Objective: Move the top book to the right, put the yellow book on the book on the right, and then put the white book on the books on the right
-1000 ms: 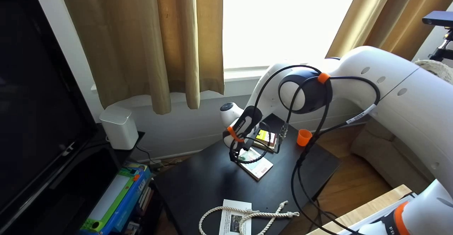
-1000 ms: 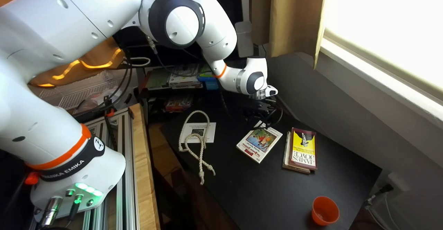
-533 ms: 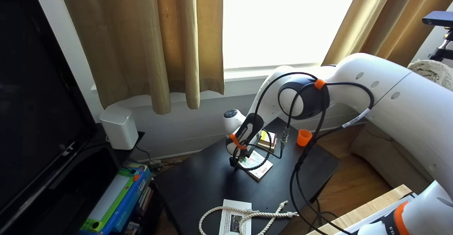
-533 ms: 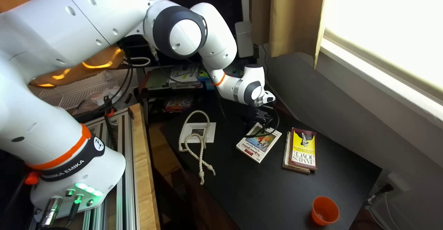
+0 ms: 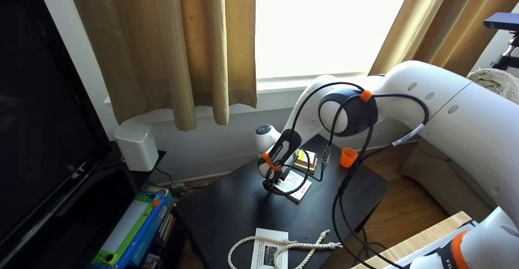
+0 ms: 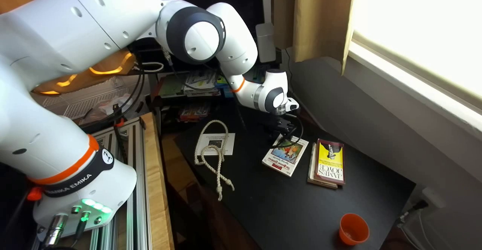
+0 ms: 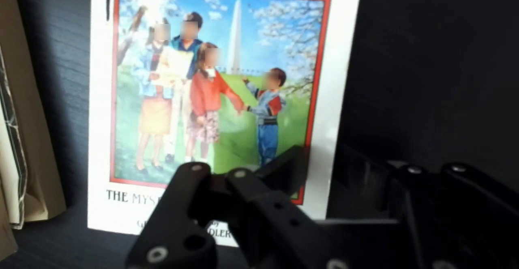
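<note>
Window (image 5: 332, 26) overexp., v. bright; wrist view sl. blurry.

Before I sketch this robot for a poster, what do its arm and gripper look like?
The arm is white and rounded, with dark-ringed joints, orange bands and EMIKA lettering on a black base strip. Black cables loop beside it. The gripper is black, with angular links and silvery pivots.

glaring window (image 5: 324, 26) | tan curtains (image 5: 142, 58) | grey wall (image 5: 227, 147) | black table (image 5: 227, 212) | wooden floor (image 5: 405, 208)
</note>
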`<state>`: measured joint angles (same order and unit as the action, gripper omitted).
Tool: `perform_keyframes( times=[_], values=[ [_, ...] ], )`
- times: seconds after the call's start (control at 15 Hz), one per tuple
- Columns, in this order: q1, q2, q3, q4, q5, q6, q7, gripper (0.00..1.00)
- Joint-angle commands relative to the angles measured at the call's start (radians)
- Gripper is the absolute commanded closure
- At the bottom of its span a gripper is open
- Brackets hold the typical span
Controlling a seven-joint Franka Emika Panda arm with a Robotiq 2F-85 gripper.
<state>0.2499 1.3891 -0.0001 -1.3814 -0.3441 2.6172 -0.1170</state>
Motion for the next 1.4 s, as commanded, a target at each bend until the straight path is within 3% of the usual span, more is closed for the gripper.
perform_keyframes(
  times=[0.0,0.27,0.33,0.4,0.53,1.07,1.33],
  values=[
    [-0.012,0.030,0.006,0.017,0.021,0.009,-0.020,1.00],
    [-0.022,0.004,0.022,-0.008,0.027,-0.001,-0.032,1.00],
    [-0.029,-0.009,0.030,-0.020,0.030,0.000,-0.041,0.75],
    [-0.034,-0.020,0.037,-0.030,0.032,-0.001,-0.045,0.73],
    [-0.047,-0.056,0.049,-0.062,0.021,0.001,-0.034,0.60],
    [-0.047,-0.125,0.048,-0.079,0.089,-0.006,0.008,0.02],
    [-0.038,-0.120,0.021,-0.060,0.101,-0.036,0.038,0.00]
  ],
)
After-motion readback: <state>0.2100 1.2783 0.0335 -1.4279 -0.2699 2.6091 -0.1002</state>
